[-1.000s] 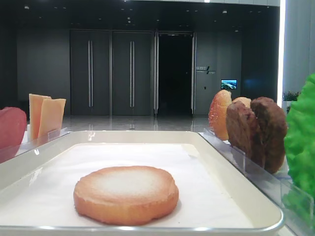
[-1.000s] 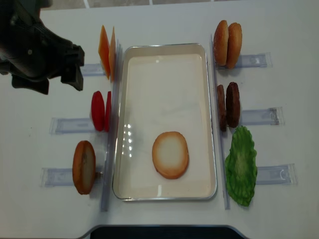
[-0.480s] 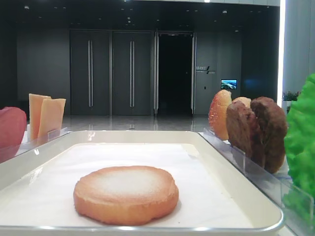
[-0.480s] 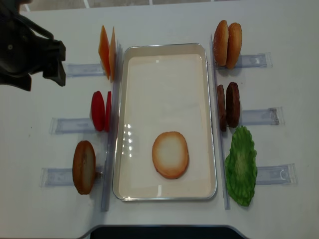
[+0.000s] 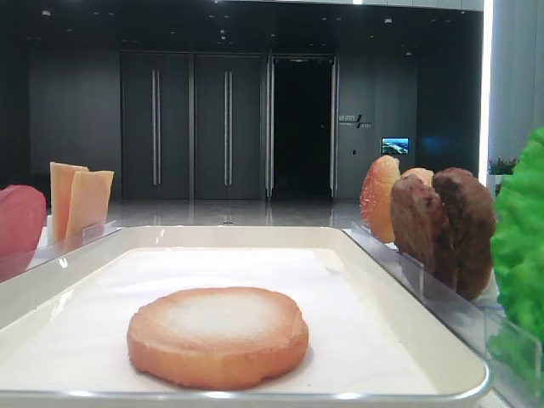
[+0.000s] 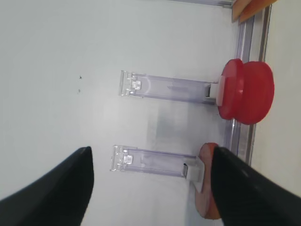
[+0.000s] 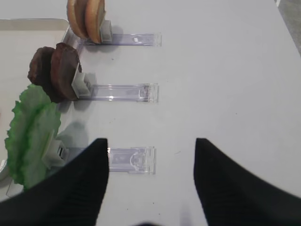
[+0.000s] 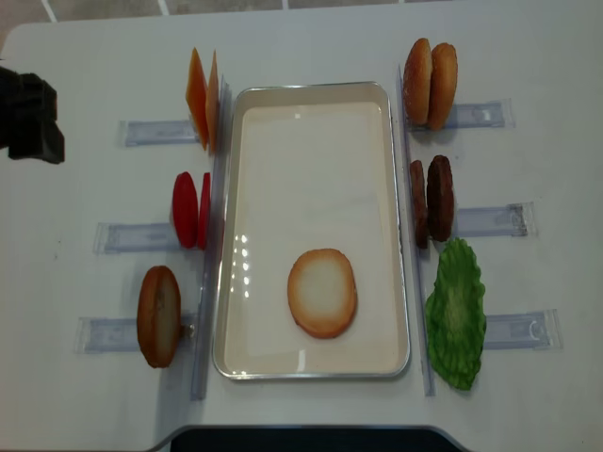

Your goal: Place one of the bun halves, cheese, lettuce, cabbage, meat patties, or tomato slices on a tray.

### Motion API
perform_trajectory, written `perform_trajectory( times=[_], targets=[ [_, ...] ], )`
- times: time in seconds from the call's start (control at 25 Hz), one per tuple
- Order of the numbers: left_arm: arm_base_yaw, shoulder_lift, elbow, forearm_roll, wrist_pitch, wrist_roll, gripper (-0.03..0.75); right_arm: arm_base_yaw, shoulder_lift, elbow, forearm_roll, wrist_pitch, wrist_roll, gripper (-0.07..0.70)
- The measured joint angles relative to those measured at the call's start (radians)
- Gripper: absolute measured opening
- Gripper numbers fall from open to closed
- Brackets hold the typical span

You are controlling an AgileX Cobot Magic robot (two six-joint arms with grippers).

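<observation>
white table (image 8: 311, 38) carries the cream tray (image 8: 233, 235) at centre; one bun half (image 8: 322, 293) lies flat on the tray liner, pale face up, toward the near end. left gripper (image 6: 150, 188): the two dark fingers (image 6: 56, 188) stand wide apart with nothing between them, hovering over bare table left of the clear plastic racks (image 6: 155, 161), touching nothing. right gripper (image 7: 150, 183): fingers likewise spread, empty, away from the clear racks and the lettuce (image 7: 30, 134). the overhead view shows only a dark corner of the left arm (image 8: 28, 118) at the far left edge, well apart from the food; the right arm is out of that view. overhead also gives the full layout: cheese slices (image 8: 203, 97), tomato slices (image 8: 189, 209) and an upright bun half (image 8: 158, 315) racked left of the tray; two upright bun halves (image 8: 430, 83), meat patties (image 8: 431, 201) and lettuce racked on the right. the low front view shows no gripper, but gives the flat bun's thickness and a dark hall with doors (image 5: 225, 127) behind. the left wrist view shows tomato slices standing on edge.
</observation>
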Motion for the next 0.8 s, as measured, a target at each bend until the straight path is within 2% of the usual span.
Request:
perform_trajectory(
  times=[0.44,0.8],
  targets=[
    [0.001,-0.312,0.185,0.001,0.005,0.002,0.585,0.0,0.0,0.0,0.0,0.0,0.0,0.415],
    [0.001,-0.579,0.324,0.001,0.011,0.002,0.531,0.0,0.0,0.0,0.0,0.0,0.0,0.415]
  ],
)
